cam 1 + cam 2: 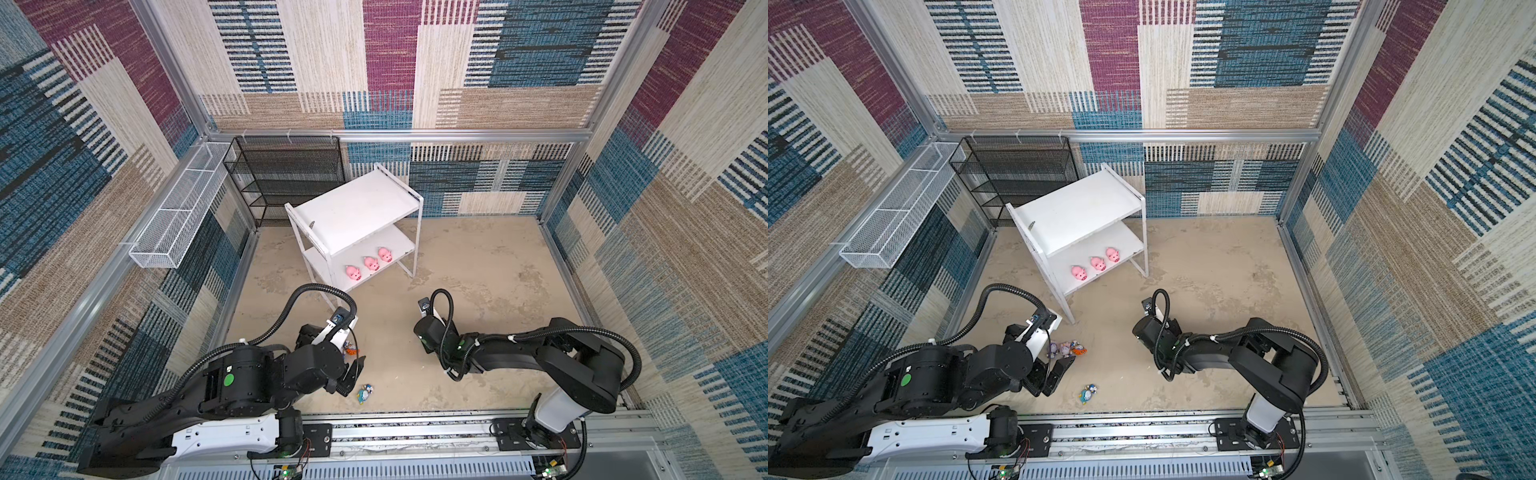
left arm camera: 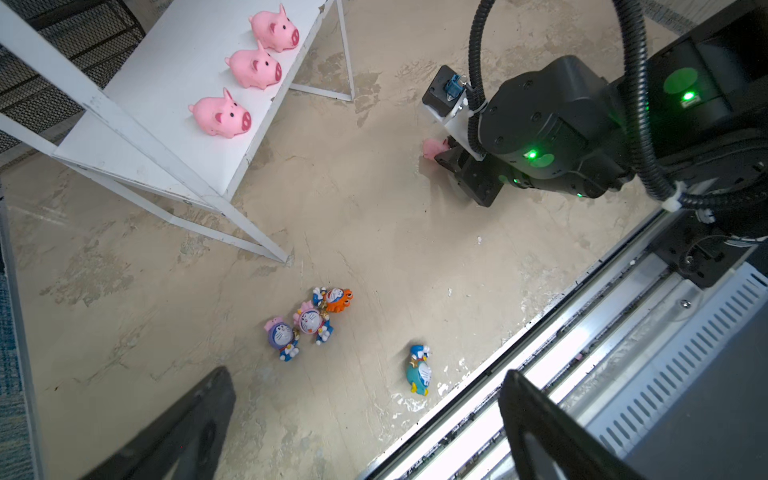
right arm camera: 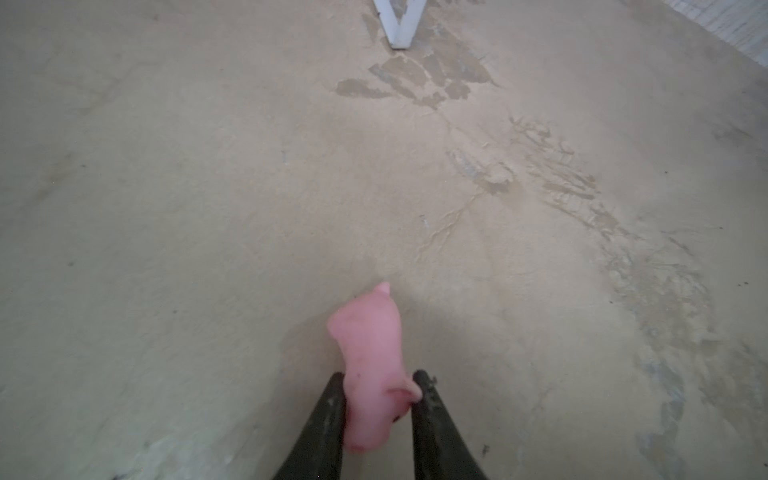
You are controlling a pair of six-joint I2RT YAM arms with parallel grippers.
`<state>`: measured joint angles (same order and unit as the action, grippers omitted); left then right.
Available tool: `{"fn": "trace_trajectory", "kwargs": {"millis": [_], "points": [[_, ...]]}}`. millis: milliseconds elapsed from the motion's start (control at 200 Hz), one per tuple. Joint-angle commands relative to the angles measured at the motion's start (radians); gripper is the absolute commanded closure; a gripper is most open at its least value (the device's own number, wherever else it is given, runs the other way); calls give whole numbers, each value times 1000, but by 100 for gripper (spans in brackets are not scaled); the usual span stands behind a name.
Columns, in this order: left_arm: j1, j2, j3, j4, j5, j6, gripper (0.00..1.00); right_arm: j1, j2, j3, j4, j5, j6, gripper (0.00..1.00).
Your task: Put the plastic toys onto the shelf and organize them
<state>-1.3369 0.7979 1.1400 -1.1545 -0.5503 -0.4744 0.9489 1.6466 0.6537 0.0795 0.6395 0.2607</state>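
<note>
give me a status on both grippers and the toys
Left gripper open over four figurines on the table. Right gripper shut on fourth pig. Three pigs on lower board of shelf. Path to shelf looks clear.

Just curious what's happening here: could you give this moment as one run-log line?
right end effector: shut on pig | left end effector: open | shelf: three pigs, lower board | floor: four figurines

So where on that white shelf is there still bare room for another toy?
The shelf is bare on top. On its lower board three pigs line the front edge; room lies behind them. The floor by the left arm is crowded with figurines.
</note>
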Motion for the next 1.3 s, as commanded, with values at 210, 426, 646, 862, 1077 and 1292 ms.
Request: {"fn": "trace_trajectory", "kwargs": {"millis": [210, 426, 646, 862, 1077, 1292], "points": [[69, -15, -41, 102, 104, 68, 1, 88, 16, -10, 48, -36, -15, 49], [108, 38, -52, 117, 183, 101, 1, 99, -161, -27, -28, -140, 46, 15], [131, 48, -66, 159, 233, 134, 1, -37, -256, -8, -119, -364, 52, 8], [146, 36, -83, 168, 250, 138, 1, -145, -213, -10, -143, -492, 70, 9], [151, 14, -95, 169, 245, 134, 1, -266, -188, 0, -136, -540, 101, 10], [154, 3, -101, 159, 236, 132, 1, -321, -170, 13, -137, -534, 112, 9]]}}
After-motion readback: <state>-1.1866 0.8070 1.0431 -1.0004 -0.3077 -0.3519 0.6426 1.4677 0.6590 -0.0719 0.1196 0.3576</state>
